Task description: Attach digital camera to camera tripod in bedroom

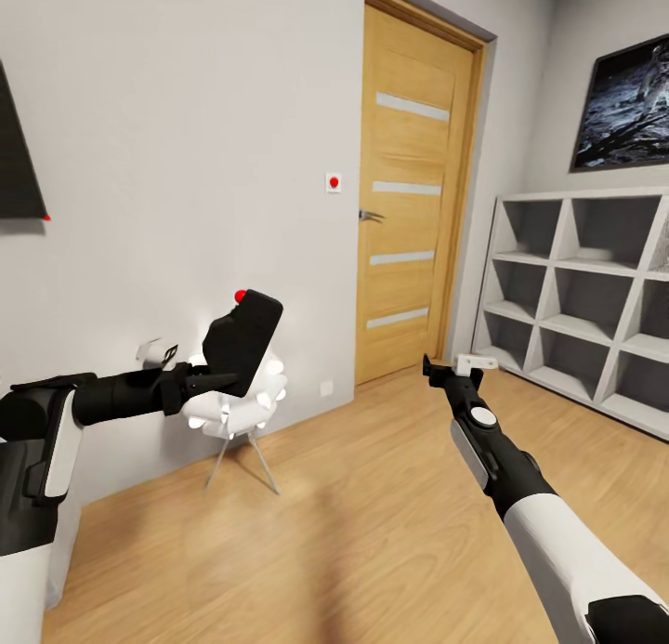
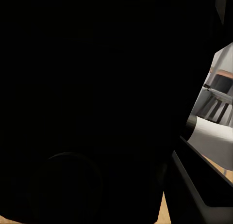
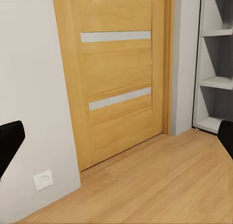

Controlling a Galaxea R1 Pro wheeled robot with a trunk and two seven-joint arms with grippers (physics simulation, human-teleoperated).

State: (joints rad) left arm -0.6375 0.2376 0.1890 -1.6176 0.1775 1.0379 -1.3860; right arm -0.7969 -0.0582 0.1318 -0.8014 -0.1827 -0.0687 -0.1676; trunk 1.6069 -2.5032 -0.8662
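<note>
Head view: the left gripper [image 1: 221, 380] is closed around the small black boxy digital camera [image 1: 243, 339], held tilted in mid-air with its round red button uppermost, in front of a white lamp [image 1: 240, 404] on thin metal legs near the light grey wall [image 1: 177, 161]. The right gripper [image 1: 452, 372] hangs with fingers spread and nothing between them, over bare light wood plank floor [image 1: 353, 523]. Beyond it stand the closed oak door [image 1: 413, 179] with frosted strips and, along the right wall, white cube shelves [image 1: 581, 291]. Open floor lies between both arms.
</note>
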